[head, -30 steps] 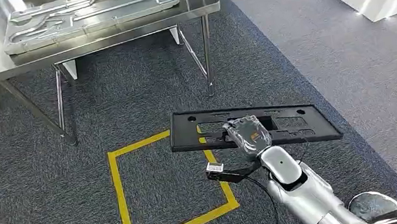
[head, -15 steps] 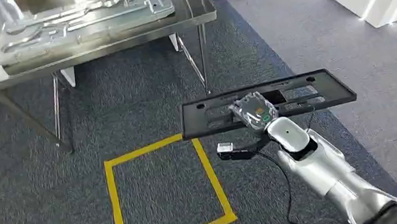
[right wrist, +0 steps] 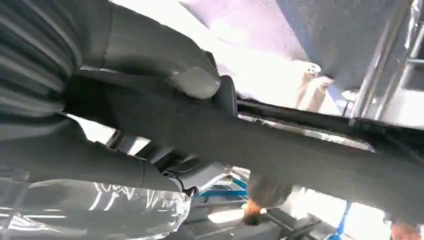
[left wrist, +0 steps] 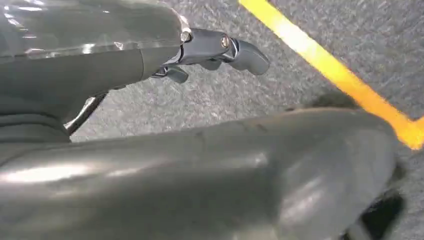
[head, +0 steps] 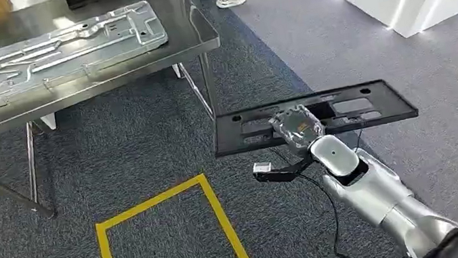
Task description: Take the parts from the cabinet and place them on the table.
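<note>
**Part in carry, desk not yet reached**

My right robot hand (head: 294,127) grips the long black part (head: 312,115) mid-length, level above the carpet — well apart from the desk (head: 202,34), where a stamped metal panel (head: 51,56) already lies. Left robot hand (left wrist: 220,50): I cannot tell. Delivery remains.

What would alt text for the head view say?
The robot's right hand holds a long black plastic panel level above grey carpet, short of a steel table. A large stamped metal sheet lies on the table, and a yellow tape square marks the floor.
</note>
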Controlling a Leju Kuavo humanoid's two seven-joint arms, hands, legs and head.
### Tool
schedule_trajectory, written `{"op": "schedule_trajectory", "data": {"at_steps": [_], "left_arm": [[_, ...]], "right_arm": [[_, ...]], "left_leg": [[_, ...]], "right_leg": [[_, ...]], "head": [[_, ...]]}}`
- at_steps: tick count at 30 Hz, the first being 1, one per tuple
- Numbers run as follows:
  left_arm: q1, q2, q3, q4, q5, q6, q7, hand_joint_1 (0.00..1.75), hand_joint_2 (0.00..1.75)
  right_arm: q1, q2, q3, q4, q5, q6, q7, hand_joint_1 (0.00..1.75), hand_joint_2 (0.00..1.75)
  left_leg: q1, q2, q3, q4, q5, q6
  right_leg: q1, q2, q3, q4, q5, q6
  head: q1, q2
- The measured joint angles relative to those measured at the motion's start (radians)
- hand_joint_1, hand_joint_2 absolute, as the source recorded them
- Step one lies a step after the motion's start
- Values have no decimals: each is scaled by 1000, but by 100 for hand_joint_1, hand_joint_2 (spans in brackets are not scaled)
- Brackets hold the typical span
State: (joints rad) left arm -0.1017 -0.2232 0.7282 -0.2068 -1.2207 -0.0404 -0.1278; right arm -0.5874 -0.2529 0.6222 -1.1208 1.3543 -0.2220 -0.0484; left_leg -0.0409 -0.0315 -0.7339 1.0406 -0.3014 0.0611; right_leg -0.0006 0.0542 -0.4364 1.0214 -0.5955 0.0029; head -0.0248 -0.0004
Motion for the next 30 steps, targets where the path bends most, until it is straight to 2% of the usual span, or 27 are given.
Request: {"op": "schedule_trajectory", "data": {"at_steps": [1,2,3,4,5,7,8,9,10,12,13,14,17,18,19,20,21,22,23,24,25,26,27,28,29,30], "left_arm": [[-4,-1,0,0,1,1,0,0,0],[-11,-1,0,0,1,2,0,0,0],[-17,-3,0,0,2,5,-2,0,0],[-21,-3,0,0,2,5,-8,0,0],[-24,-5,0,0,3,8,-15,0,0],[-24,-9,0,0,6,10,-24,0,0],[-21,-11,0,0,7,12,-25,0,0],[-18,-11,0,0,9,14,-27,0,0],[-15,-11,0,0,10,15,-29,0,0],[-13,-16,0,0,12,15,-31,0,0],[-13,-18,0,0,12,15,-34,0,0],[-14,-19,0,0,12,15,-36,0,0],[-12,-19,0,0,14,16,-41,0,0],[-10,-18,0,0,14,17,-42,0,0],[-9,-17,0,0,14,16,-43,0,0],[-8,-18,0,0,13,17,-44,0,0],[-10,-18,0,0,14,17,-46,0,0],[-10,-18,0,0,14,16,-48,0,0],[-9,-18,0,0,15,17,-50,0,0],[-7,-18,0,0,15,16,-51,0,0],[-5,-18,0,0,16,16,-52,0,0],[-5,-18,0,0,16,16,-52,0,0],[-5,-18,0,0,16,16,-51,0,0],[-5,-18,0,0,15,16,-51,0,0],[-8,-18,0,0,14,16,-50,0,0],[-8,-18,0,0,14,16,-50,0,0]], "right_arm": [[1,0,2,-6,5,-3,4,175,175],[-3,-2,2,-11,13,-5,11,175,175],[-5,-5,2,-19,26,-9,24,175,175],[-7,-11,2,-20,43,-23,39,175,175],[-8,-10,3,-21,79,-52,65,175,175],[3,-11,4,-21,164,-119,126,175,175],[11,-11,5,-18,190,-150,154,175,175],[18,-12,9,-16,191,-171,182,175,175],[21,-15,17,-11,191,-185,210,175,175],[21,-21,31,-4,191,-195,233,175,175],[21,-26,35,-1,191,-198,237,175,175],[20,-28,40,3,191,-200,243,175,175],[17,-30,59,14,191,-209,261,175,175],[15,-29,65,16,191,-212,265,175,175],[10,-29,71,18,191,-214,264,175,175],[8,-29,73,22,191,-217,264,175,175],[6,-29,75,25,191,-219,261,175,175],[4,-29,76,30,191,-219,256,175,175],[4,-29,77,36,191,-220,251,175,175],[4,-29,79,41,191,-222,243,175,175],[4,-28,82,45,191,-224,237,175,175],[4,-28,84,50,191,-227,235,175,175],[2,-28,84,54,191,-230,235,175,175],[0,-27,85,57,191,-233,233,175,175],[-4,-26,85,60,191,-236,230,175,175],[-11,-25,84,66,191,-236,218,175,175]], "left_leg": [[-6,1,1,4,-11,0],[-8,2,5,0,-16,7],[2,5,17,-18,-19,9],[3,5,26,-24,-24,13],[5,5,35,-28,-30,20],[7,2,49,-29,-46,20],[8,0,55,-27,-54,19],[9,-7,63,-26,-62,17],[10,-11,71,-24,-69,14],[11,-23,87,-18,-82,9],[12,-32,88,-17,-87,5],[7,-38,85,-12,-90,0],[16,-58,81,-18,-86,-15],[7,-64,76,-16,-88,-21],[8,-37,78,-2,-99,-26],[11,-10,60,40,-131,-33],[19,7,25,115,-172,-42],[27,15,-15,202,-213,-49],[35,19,-50,274,-239,-56],[40,23,-64,304,-242,-62],[46,25,-52,281,-221,-67],[51,27,-16,217,-186,-71],[54,33,38,117,-142,-73],[55,48,96,17,-106,-73],[50,55,111,-6,-129,-67],[46,48,110,-15,-120,-57]], "right_leg": [[-7,7,6,-7,-8,5],[-10,7,14,-16,-13,13],[-11,-3,23,-15,-25,16],[-10,-27,13,9,-32,20],[-9,-44,-24,68,-60,26],[-14,-47,-131,230,-112,38],[-15,-47,-180,286,-114,42],[-16,-47,-211,299,-89,44],[-16,-47,-216,267,-41,45],[-16,-42,-178,105,88,42],[-16,-13,-158,23,128,36],[-12,7,-153,15,120,29],[-5,-17,-153,10,124,9],[-20,-26,-149,0,130,0],[-20,-39,-143,-5,133,-4],[-21,-46,-140,-8,133,-10],[-21,-56,-139,-7,132,-11],[-21,-66,-139,-7,130,-12],[-22,-76,-139,-7,129,-11],[-23,-83,-138,-7,128,-9],[-24,-90,-136,-6,126,-6],[-27,-97,-134,-6,124,-3],[-29,-102,-129,-5,120,3],[-30,-107,-124,-4,116,9],[-27,-111,-124,-5,113,16],[-23,-112,-123,-4,112,25]], "head": [[0,0],[0,0],[0,0],[0,0],[0,0],[0,0],[0,0],[0,0],[0,0],[0,0],[0,0],[0,0],[0,0],[0,0],[0,0],[-2,0],[-1,0],[-1,0],[-1,0],[-1,0],[-1,0],[-1,0],[-1,0],[-1,0],[-1,0],[-1,0]]}}
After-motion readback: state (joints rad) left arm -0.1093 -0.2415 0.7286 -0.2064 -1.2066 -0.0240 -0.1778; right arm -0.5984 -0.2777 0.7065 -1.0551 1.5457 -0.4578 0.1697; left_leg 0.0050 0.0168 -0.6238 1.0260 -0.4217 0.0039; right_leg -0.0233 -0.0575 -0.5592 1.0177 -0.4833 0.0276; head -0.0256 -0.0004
